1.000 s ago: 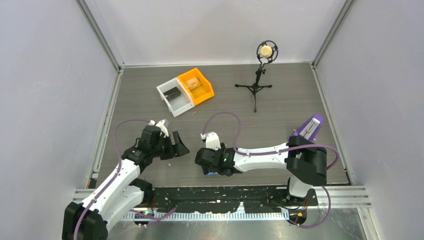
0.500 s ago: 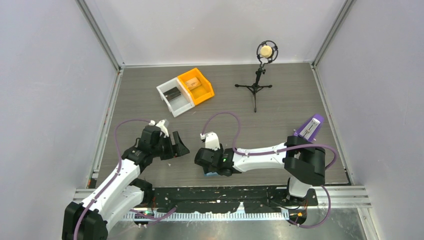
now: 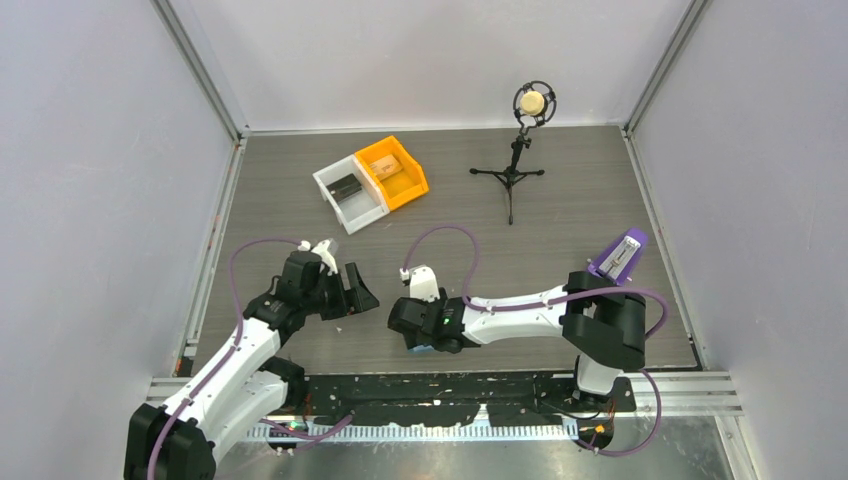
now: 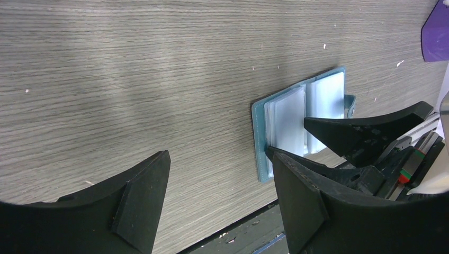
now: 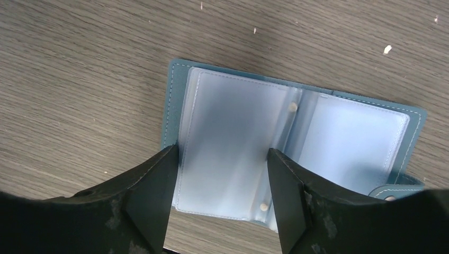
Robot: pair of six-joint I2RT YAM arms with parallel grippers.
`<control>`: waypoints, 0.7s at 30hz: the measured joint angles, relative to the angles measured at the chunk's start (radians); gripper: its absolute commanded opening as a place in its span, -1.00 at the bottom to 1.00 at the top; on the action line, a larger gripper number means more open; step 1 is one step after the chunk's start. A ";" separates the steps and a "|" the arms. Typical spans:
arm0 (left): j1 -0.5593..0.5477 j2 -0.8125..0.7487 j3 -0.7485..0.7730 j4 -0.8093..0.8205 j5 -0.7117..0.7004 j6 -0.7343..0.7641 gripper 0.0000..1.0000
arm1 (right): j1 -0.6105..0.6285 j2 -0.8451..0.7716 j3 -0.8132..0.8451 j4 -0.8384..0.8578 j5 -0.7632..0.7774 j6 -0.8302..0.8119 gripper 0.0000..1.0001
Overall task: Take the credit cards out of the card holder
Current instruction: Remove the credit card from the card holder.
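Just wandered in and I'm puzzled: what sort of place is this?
Most likely a robot test or recording booth: two white-and-black robot arms bolted at the near edge of a grey wood-grain table, plain pale walls closing it in, and a small microphone on a black tripod.

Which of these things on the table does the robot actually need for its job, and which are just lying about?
In the job:
- open blue card holder
- black card, in the white bin
- tan card, in the orange bin

Lying about:
- purple stand
- microphone on its tripod
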 measured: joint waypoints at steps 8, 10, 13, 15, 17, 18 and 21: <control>0.000 0.000 0.000 0.000 0.000 0.003 0.47 | 0.000 -0.010 -0.007 0.018 0.002 0.002 0.27; 0.000 0.000 0.000 0.000 0.000 0.003 0.47 | 0.000 -0.017 -0.014 0.027 -0.003 0.006 0.26; 0.000 0.000 0.000 0.000 0.000 0.003 0.46 | 0.000 -0.029 -0.027 0.043 -0.012 0.012 0.14; 0.000 0.000 0.000 0.000 0.000 0.003 0.45 | -0.001 -0.039 -0.042 0.060 -0.017 0.018 0.07; 0.000 0.000 0.000 0.000 0.001 0.003 0.43 | -0.002 -0.053 -0.056 0.077 -0.022 0.023 0.02; 0.000 0.000 0.000 0.001 0.002 0.003 0.42 | -0.004 -0.059 -0.063 0.084 -0.024 0.025 0.00; 0.000 0.000 -0.006 0.008 0.011 0.002 0.39 | -0.010 -0.069 -0.077 0.101 -0.028 0.029 -0.03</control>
